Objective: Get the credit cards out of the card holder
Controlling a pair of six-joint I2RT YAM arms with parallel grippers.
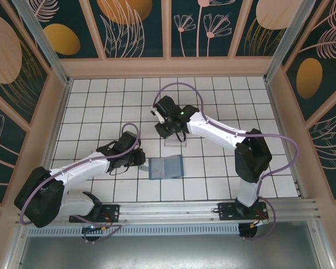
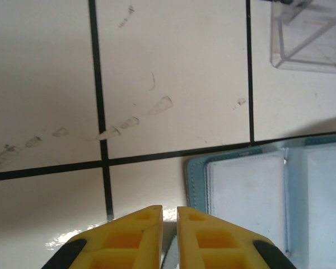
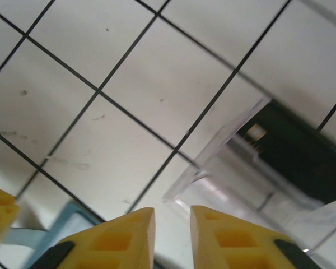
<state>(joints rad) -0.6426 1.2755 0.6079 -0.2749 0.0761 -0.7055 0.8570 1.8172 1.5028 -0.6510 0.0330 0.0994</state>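
Note:
The card holder (image 1: 166, 167) lies open on the tiles, teal with a paler lining; I also see it in the left wrist view (image 2: 252, 196) and a corner of it in the right wrist view (image 3: 67, 224). My left gripper (image 1: 140, 160) (image 2: 169, 216) is at its left edge, fingers nearly together with only a thin slit. My right gripper (image 1: 171, 133) (image 3: 172, 216) hovers over the clear tray, open, with nothing between its fingers. One blackish credit card (image 3: 291, 151) with a gold chip shows at the tray. I cannot tell whether the holder's pale panel is a card.
The clear plastic tray (image 1: 173, 143) (image 2: 308, 39) (image 3: 229, 168) stands just beyond the holder, under the right gripper. Wooden walls ring the white tiled floor (image 1: 101, 101). An aluminium rail (image 1: 173, 210) runs along the near edge.

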